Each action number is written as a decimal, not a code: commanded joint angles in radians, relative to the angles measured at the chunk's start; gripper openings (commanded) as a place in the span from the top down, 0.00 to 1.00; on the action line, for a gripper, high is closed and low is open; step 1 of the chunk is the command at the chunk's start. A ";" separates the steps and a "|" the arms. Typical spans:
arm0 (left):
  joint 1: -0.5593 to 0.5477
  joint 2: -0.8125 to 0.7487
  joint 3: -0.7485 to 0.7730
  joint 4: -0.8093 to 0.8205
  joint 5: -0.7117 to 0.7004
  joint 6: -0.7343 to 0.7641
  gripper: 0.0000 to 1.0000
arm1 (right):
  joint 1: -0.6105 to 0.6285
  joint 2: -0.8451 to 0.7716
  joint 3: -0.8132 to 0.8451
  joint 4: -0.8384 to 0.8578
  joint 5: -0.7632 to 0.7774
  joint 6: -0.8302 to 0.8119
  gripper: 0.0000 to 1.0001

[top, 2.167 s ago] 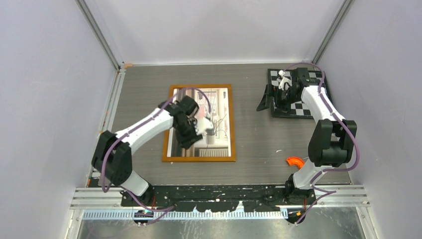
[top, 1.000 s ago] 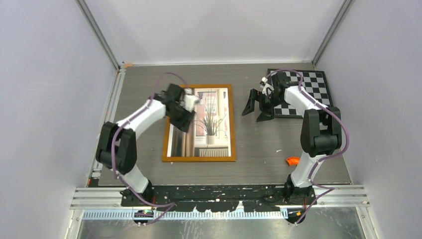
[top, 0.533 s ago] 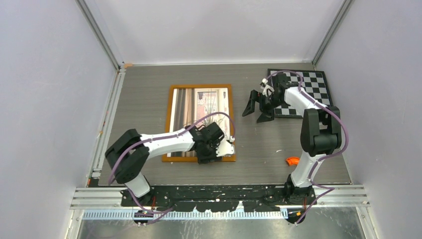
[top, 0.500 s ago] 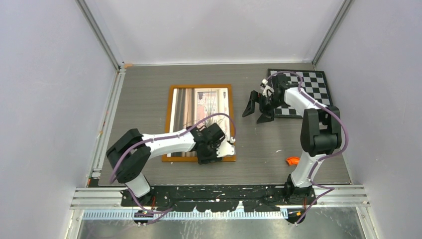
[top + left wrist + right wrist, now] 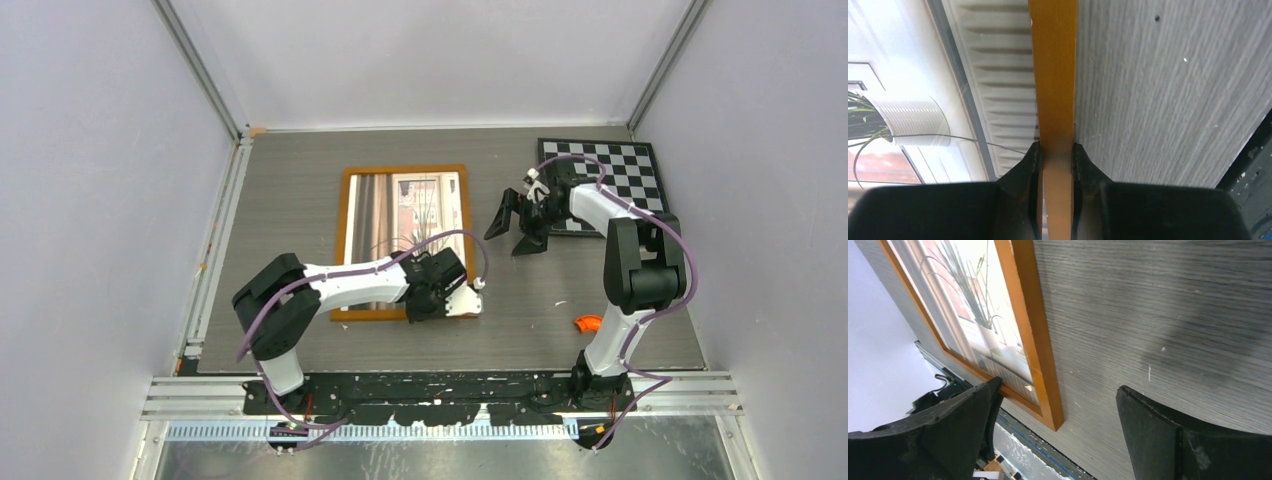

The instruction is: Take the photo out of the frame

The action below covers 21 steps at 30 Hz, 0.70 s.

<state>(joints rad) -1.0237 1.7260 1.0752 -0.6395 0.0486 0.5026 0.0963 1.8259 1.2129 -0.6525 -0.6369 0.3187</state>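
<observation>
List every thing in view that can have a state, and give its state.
frame: face up on the table, near border pinched by the left gripper.
photo: inside the frame, face up.
left gripper: shut on the frame's border.
right gripper: open, empty, above the table right of the frame.
checkerboard: flat, far right corner.

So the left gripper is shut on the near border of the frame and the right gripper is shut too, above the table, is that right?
Not quite: the right gripper is open, its jaws spread wide above the table, as the right wrist view shows. The left gripper is indeed shut on the near border of the frame.
</observation>
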 commanded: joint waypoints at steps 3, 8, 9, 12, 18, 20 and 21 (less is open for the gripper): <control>0.019 -0.053 0.046 -0.024 0.082 -0.036 1.00 | 0.003 0.005 -0.009 0.103 -0.108 0.090 0.00; 0.019 -0.163 0.032 -0.031 0.076 -0.011 1.00 | 0.003 0.052 -0.023 0.182 -0.228 0.179 0.00; 0.019 -0.178 0.032 -0.035 0.076 -0.006 1.00 | 0.003 0.060 -0.028 0.206 -0.245 0.208 0.00; 0.019 -0.216 0.030 -0.042 0.089 0.002 1.00 | 0.008 0.081 -0.053 0.294 -0.293 0.298 0.00; 0.019 -0.262 0.027 -0.024 0.105 -0.017 1.00 | 0.069 0.114 -0.078 0.412 -0.351 0.406 0.00; 0.019 -0.267 0.027 -0.023 0.112 -0.021 1.00 | 0.087 0.136 -0.091 0.461 -0.355 0.454 0.00; 0.020 -0.268 0.027 -0.023 0.114 -0.024 1.00 | 0.093 0.148 -0.102 0.493 -0.361 0.487 0.00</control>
<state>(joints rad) -1.0039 1.5242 1.0904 -0.7158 0.1516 0.4847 0.1516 1.9491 1.1305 -0.3046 -0.9333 0.6750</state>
